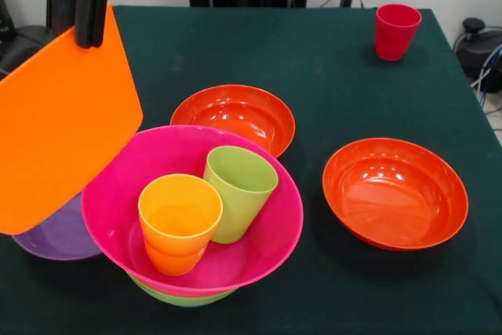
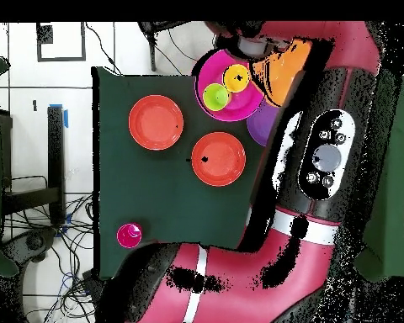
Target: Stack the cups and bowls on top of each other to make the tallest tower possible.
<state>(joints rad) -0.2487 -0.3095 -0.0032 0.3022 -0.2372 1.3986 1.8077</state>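
Front view, near to far; no labels, brand marks or writing readable on anything.

Nearest the camera, at lower left of the dark green table (image 1: 353,68), sits the tower (image 1: 192,217): a lime-green bowl (image 1: 182,296) at the bottom, only its rim showing, w/ a wide magenta bowl (image 1: 259,229) nested in it. Inside the magenta bowl stand two cups, upright and touching: a yellow-orange cup (image 1: 179,223) in front, a lime green cup (image 1: 239,190) just behind it to the right.

Left of the tower, partly hidden, a purple bowl (image 1: 56,234) rests on the cloth. Above it hangs a deep orange bowl (image 1: 63,123), tipped on edge, its rim clamped between the black fingers of the gripper (image 1: 88,9) at top left.

Right of the tower, a shallow red-orange bowl (image 1: 394,192) sits alone. A second red-orange bowl (image 1: 233,117) lies just behind the magenta bowl, partly covered by it.

Far right corner: a red cup (image 1: 396,30), upright, well apart from the rest.

Overhead view: the red and black arm (image 2: 323,160) runs along the table's right side.
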